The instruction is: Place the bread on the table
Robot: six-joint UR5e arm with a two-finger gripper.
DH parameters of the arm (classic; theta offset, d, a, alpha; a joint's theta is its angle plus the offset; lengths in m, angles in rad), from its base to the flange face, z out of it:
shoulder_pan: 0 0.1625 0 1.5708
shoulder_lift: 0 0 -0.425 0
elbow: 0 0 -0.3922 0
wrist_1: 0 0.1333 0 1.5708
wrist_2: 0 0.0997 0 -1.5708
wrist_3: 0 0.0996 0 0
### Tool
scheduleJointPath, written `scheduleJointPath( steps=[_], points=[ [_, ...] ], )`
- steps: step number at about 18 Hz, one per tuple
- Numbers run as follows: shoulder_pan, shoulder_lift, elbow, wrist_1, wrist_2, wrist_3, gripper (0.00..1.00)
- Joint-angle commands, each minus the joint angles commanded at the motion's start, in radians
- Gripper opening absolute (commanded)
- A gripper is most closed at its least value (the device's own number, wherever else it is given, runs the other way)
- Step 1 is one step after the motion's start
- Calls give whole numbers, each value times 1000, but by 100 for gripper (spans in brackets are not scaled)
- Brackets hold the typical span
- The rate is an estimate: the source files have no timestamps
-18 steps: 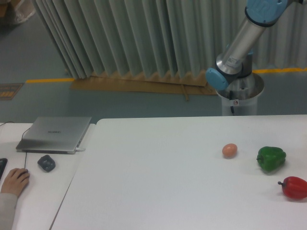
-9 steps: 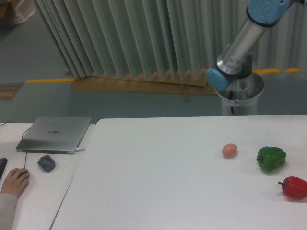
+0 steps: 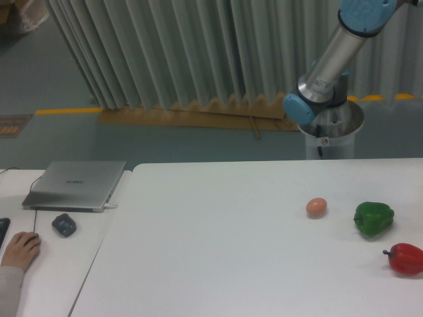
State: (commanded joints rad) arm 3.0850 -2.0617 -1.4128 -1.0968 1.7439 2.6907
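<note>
The bread is out of view. The large white table fills the lower part of the camera view. Only part of the robot arm shows, rising from its base at the back right and leaving the frame at the top. The gripper itself is out of view.
On the table's right side lie an orange-brown egg, a green pepper and a red pepper. A smaller desk at the left holds a closed laptop, a dark mouse and a person's hand.
</note>
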Motion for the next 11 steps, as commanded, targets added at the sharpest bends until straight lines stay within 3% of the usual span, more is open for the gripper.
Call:
scheduleJointPath(
  steps=[5, 11],
  points=[
    [-57, 23, -2, -29, 68, -90, 26],
    [-77, 61, -3, -126, -16, -233, 26]
  ],
)
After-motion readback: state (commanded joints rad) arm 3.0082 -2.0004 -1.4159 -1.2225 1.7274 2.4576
